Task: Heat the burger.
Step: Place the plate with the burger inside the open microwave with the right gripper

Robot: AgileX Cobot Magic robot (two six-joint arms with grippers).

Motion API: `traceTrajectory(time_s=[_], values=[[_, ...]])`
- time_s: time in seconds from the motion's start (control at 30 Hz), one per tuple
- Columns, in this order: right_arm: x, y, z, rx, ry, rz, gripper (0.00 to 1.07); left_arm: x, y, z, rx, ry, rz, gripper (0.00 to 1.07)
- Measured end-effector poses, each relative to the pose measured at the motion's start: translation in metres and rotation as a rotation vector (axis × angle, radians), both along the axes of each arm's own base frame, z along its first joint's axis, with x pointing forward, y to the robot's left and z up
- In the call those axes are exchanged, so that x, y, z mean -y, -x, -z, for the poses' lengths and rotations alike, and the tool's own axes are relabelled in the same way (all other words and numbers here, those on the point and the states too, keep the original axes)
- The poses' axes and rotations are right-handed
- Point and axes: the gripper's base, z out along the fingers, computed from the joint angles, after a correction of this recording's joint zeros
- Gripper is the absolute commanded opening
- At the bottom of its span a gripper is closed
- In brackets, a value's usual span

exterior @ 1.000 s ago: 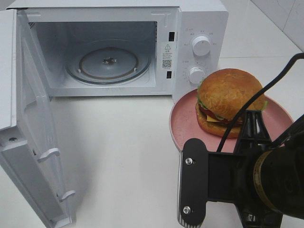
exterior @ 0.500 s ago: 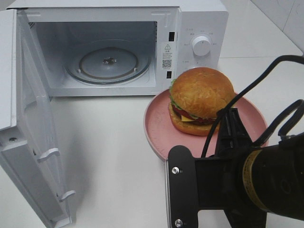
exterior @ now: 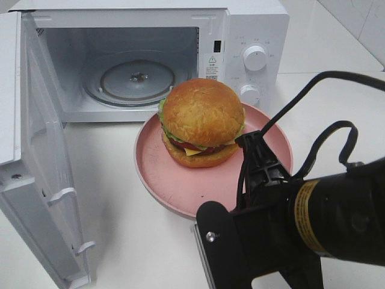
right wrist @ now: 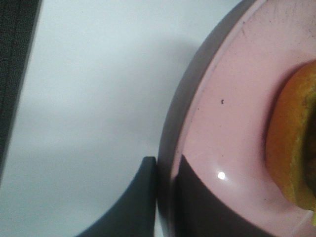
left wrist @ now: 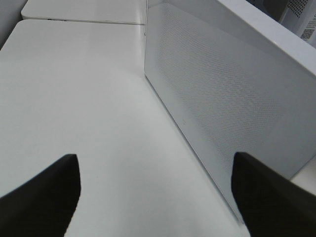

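The burger (exterior: 203, 120) has a glossy golden bun with green, red and yellow layers, and sits on a pink round plate (exterior: 162, 174) in front of the open microwave (exterior: 252, 24). My right gripper (exterior: 252, 147) is shut on the plate's right rim. In the right wrist view the gripper (right wrist: 165, 197) has one finger under and one over the plate's rim (right wrist: 227, 133), with the burger's edge (right wrist: 294, 148) beside it. My left gripper (left wrist: 155, 197) stands open with nothing in it, beside the outer face of the microwave door (left wrist: 222, 98).
The microwave door (exterior: 36, 180) is swung wide open to the left. The glass turntable (exterior: 137, 78) lies bare inside the cavity. Two white knobs (exterior: 255, 58) sit on the right panel. The white tabletop (exterior: 120, 198) stretches in front.
My right gripper has carried the plate and burger leftward, from in front of the control panel to in front of the cavity opening. The left gripper has not changed.
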Motion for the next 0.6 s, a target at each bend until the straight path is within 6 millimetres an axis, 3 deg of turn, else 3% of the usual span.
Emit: traceTrajectory(time_s=[0.1,0.17,0.6], values=[[0.001,-0.004,0.000,0.002,-0.001,-0.005,0.00,0.000,0.000,0.000,0.000,0.000,0.000,0.77],[0.008,-0.017,0.000,0.016,0.018,-0.018,0.00,0.000,0.000,0.000,0.000,0.001,0.001,0.77],[0.022,-0.035,0.003,-0.015,0.096,-0.187,0.00,0.000,0.000,0.000,0.000,0.001,0.001,0.77]])
